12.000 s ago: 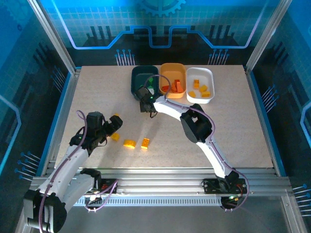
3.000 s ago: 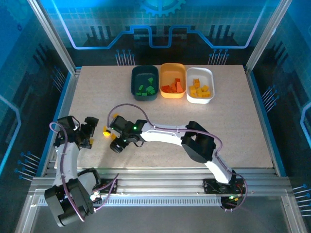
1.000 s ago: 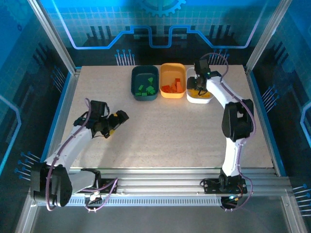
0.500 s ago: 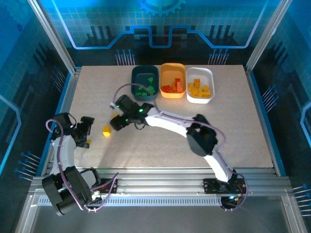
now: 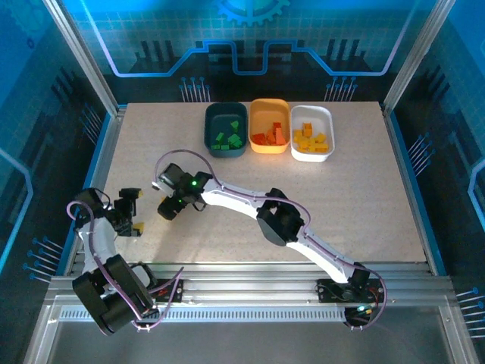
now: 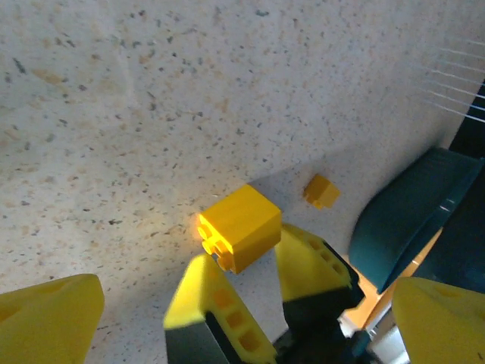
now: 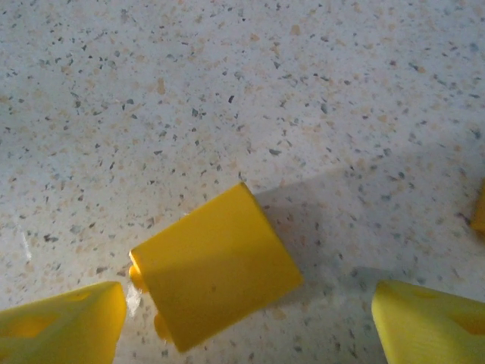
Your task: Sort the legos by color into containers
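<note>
One yellow lego (image 7: 216,277) lies on the speckled table between the wide-apart fingertips of my right gripper (image 7: 246,330), which is open and not touching it. The left wrist view shows the same lego (image 6: 239,227) just ahead of the right gripper's yellow fingers (image 6: 201,303). A smaller yellow lego (image 6: 321,191) lies a little beyond. From above, my right gripper (image 5: 167,208) hangs over the left part of the table. My left gripper (image 5: 133,211) stands open just left of it. The teal (image 5: 208,129), orange (image 5: 269,102) and white (image 5: 330,125) containers at the back hold green, red-orange and yellow legos.
The right arm (image 5: 227,201) stretches across the table's middle from its base at the near right. The left arm folds near the table's left edge (image 5: 106,174). Open tabletop lies to the right and behind.
Since half a second ago my right gripper moved down-left over the yellow lego, jaws wider. The left gripper shifted slightly and stays open.
</note>
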